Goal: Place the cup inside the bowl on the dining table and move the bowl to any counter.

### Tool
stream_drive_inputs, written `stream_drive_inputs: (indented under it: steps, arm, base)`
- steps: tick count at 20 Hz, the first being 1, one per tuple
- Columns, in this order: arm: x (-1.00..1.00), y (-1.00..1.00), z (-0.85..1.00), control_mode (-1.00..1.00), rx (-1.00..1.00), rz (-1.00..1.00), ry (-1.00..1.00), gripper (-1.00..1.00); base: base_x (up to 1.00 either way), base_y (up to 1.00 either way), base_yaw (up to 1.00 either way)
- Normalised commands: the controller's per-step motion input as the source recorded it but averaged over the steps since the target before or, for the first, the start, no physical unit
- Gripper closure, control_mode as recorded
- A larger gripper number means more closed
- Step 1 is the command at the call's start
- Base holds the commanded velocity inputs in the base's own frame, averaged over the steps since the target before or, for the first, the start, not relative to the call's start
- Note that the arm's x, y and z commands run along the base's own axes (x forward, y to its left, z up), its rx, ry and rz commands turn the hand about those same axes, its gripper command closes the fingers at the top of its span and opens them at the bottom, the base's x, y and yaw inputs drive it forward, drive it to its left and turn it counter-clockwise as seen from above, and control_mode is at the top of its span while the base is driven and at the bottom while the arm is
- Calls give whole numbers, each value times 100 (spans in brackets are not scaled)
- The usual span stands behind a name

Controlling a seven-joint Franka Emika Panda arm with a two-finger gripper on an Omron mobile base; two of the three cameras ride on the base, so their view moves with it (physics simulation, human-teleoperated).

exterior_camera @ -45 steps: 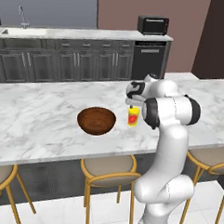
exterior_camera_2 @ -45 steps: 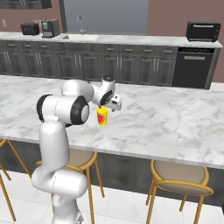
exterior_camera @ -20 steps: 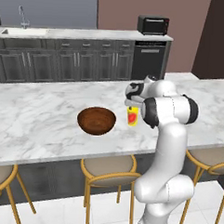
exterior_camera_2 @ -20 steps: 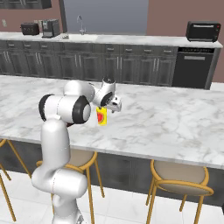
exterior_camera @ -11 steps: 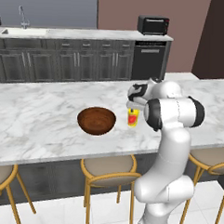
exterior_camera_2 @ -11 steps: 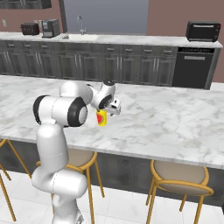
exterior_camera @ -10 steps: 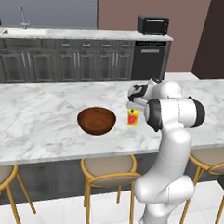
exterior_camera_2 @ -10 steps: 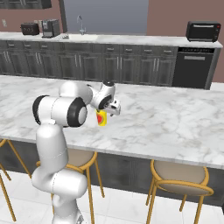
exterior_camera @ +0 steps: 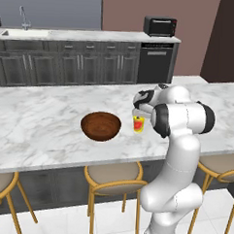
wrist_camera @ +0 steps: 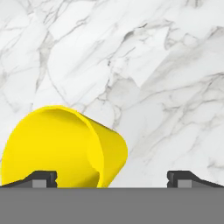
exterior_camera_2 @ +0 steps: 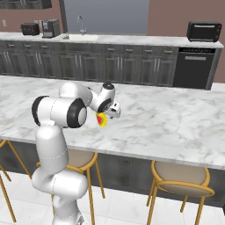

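Bowl (exterior_camera: 101, 126), dark reddish-brown wood, stood empty on the dining table (exterior_camera: 36, 124), with the cup (exterior_camera: 138, 123) tilted just to its right and apart from it. Gripper (exterior_camera: 138, 109) hung directly above the cup, fingers spread wide and holding nothing; in the hand view the cup's yellow rim lay toward the left fingertip (wrist_camera: 40, 178). Counter (exterior_camera: 94, 36) with a toaster oven (exterior_camera: 159, 26) ran along the far wall.
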Motion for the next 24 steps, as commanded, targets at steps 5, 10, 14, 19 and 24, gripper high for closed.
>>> stream_drive_inputs:
  steps: [5, 10, 14, 19, 24]
  arm:
    - [0, 0, -12, -100, 0, 0, 0, -100]
    - [0, 0, -2, -100, 0, 0, 0, -100]
    - [0, 0, 0, -100, 0, 0, 0, -100]
    - [0, 0, 0, -100, 0, 0, 0, -100]
    - [0, 0, -3, -100, 0, 0, 0, 100]
  base:
    - [0, 0, 0]
    - [0, 0, 0]
    - [0, 0, 0]
    - [0, 0, 0]
    - [0, 0, 0]
